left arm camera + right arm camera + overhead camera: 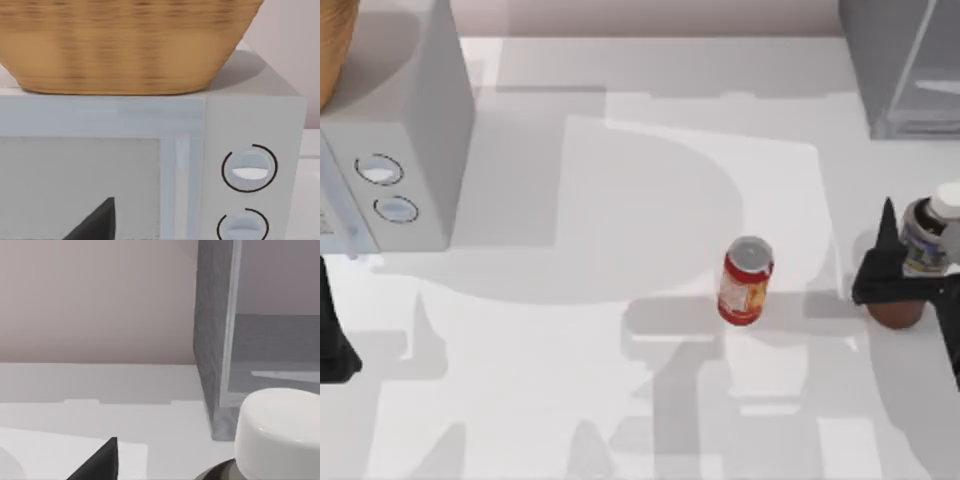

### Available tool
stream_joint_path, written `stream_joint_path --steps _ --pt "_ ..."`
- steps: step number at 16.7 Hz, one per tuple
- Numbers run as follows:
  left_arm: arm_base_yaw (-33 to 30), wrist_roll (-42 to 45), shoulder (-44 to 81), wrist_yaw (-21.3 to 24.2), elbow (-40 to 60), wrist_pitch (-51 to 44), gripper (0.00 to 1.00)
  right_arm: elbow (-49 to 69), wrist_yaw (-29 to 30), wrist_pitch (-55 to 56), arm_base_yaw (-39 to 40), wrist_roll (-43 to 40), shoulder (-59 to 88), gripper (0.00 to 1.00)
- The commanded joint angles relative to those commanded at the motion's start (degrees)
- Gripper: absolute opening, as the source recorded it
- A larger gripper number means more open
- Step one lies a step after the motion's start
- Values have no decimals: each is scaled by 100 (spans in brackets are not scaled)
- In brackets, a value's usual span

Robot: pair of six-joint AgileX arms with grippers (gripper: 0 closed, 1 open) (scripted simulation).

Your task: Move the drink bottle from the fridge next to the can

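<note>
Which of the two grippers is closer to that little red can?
The right. The right gripper is beside the can, toward the table's right edge, at the drink bottle. The left gripper sits far across at the left edge.

The right gripper [920,262] hovers at the table's right edge, its dark fingers [886,262] open at the drink bottle [928,238]. The left arm [332,335] sits parked at the left edge.
</note>
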Motion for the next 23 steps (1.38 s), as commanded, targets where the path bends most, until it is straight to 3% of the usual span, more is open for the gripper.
stream_joint_path --steps 8,12,16,23 --pt "0 0 0 0 0 0 100 -301 222 99 216 1 -175 100" --pt "0 0 0 0 0 0 100 -352 -189 -310 -55 -1 -777 100" --pt "0 0 0 0 0 0 100 -539 -975 -1648 -549 21 -2238 100" --pt "0 0 0 0 0 0 100 -962 -2310 -5230 -1631 70 -5753 100"
